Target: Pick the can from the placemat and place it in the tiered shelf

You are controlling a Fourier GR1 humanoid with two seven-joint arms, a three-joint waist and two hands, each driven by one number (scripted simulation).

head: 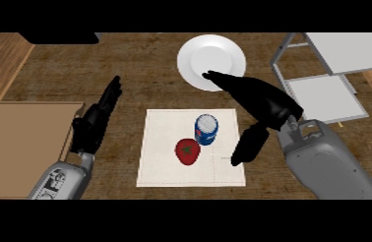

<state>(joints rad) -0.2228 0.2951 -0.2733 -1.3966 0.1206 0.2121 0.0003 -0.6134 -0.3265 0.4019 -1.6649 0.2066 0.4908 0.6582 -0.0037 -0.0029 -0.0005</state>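
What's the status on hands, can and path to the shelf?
Both hands open, holding nothing. Can upright on placemat, tomato beside it. Tiered shelf right, unobstructed.

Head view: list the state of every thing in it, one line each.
can: upright on the placemat, not held
red tomato: on the placemat, beside the can
placemat: flat on the counter
white plate: on the counter, nothing on it; right hand's fingertips over its near edge
tiered shelf: shelves hold nothing
right hand: open, to the can's right
left hand: open, resting at left
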